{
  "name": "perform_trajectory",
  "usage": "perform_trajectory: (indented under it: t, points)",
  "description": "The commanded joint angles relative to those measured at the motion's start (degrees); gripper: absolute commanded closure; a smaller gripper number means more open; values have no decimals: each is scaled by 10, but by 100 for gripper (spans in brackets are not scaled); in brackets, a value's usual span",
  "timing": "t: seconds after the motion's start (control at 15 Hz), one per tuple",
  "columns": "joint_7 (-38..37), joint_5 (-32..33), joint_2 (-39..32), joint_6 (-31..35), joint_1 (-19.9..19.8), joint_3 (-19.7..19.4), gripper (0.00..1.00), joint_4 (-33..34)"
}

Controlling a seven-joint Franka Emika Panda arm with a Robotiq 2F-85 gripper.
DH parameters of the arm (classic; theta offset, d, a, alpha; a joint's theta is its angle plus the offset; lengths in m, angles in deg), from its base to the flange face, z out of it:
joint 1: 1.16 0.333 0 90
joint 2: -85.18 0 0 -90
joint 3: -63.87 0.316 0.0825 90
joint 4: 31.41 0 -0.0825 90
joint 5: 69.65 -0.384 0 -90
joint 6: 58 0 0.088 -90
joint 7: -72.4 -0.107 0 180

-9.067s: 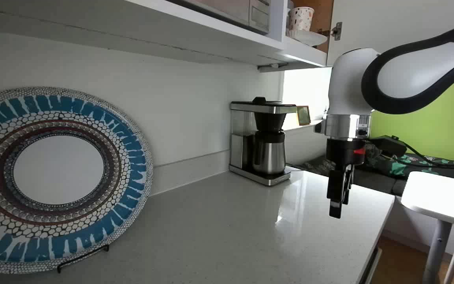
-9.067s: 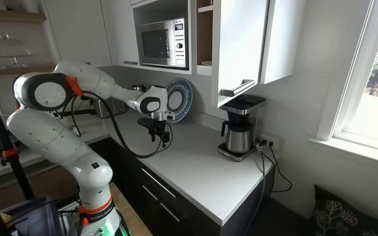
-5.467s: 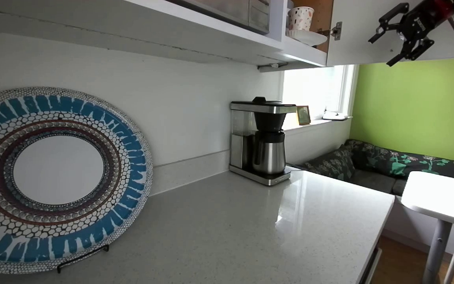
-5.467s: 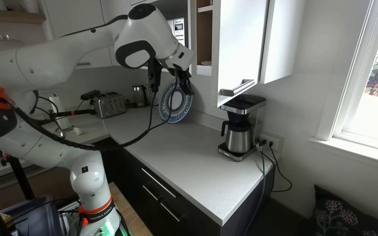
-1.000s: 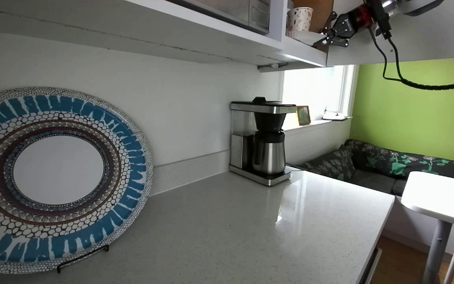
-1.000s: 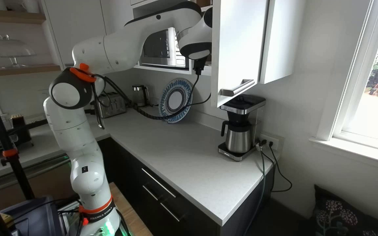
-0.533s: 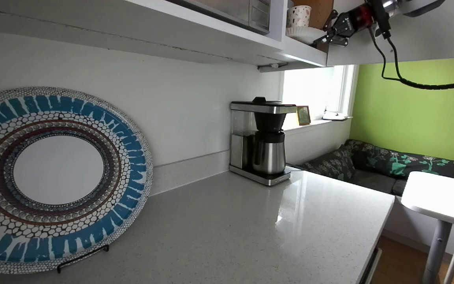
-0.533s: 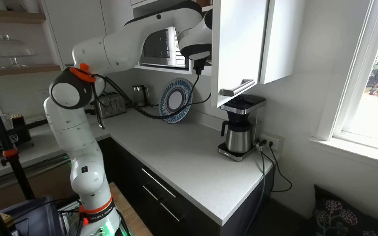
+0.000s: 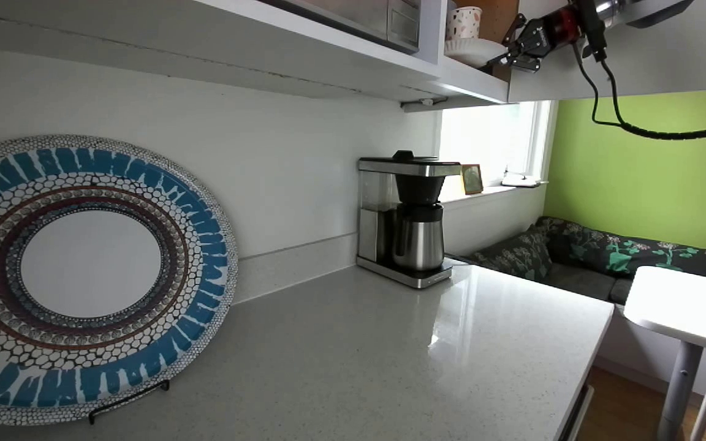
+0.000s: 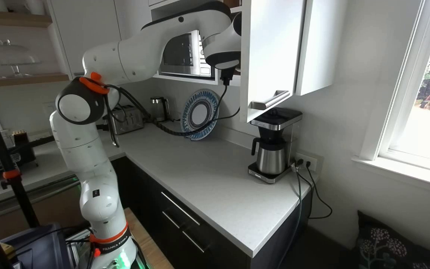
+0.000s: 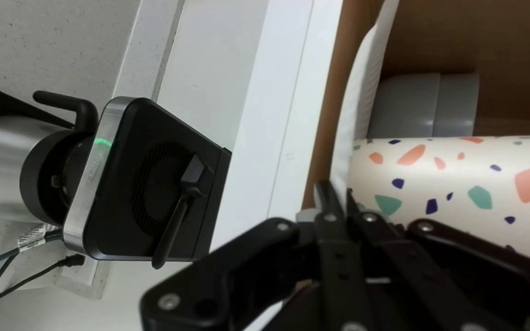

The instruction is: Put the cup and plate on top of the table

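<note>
- Inside the open wall cabinet [image 9: 472, 82], my gripper [image 11: 338, 195] was clamped on the rim of the plate [image 9: 474, 52].
- The cup [image 11: 458, 184] stood on the plate, just beside my gripper; contact between cup and gripper could not be determined.
- The countertop [image 9: 353, 355] lay below, well apart from both.
- I counted one speckled cup, one small plate, one coffee maker [image 9: 414, 214] and one large patterned plate [image 9: 91, 263].

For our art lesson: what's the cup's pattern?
White cup with orange, green and navy patches; clearest in the wrist view.
</note>
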Motion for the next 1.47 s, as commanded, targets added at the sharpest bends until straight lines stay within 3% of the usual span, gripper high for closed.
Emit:
perform_trajectory:
  t: [0.0, 1.4]
  points:
    - [24, -2, 15, -13, -11, 7, 100, -20]
    - [99, -6, 109, -13, -16, 0, 100, -124]
